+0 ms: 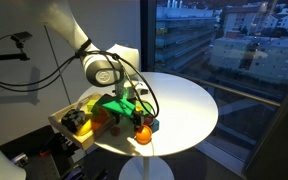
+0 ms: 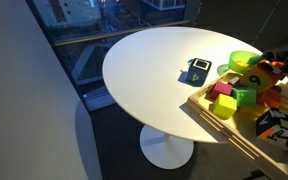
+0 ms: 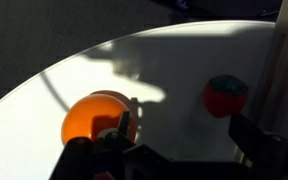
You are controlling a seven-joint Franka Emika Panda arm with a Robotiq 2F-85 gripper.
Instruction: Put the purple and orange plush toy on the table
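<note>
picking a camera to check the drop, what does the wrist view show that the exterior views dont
Only the wrist view clearly shows the red strawberry plush toy lying on the table, with the gripper open near it. Only the exterior views: the green bowl, dark teal block and robot arm. Both: the white table, the wooden tray and the orange ball.

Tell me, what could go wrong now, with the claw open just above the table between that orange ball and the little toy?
1. The orange ball sits right beside one finger of the claw and not far from the edge of the table. A nudge could send it rolling off.
2. The red strawberry plush toy lies close to the other finger, so it might get caught and dragged when the arm pulls away.
</note>
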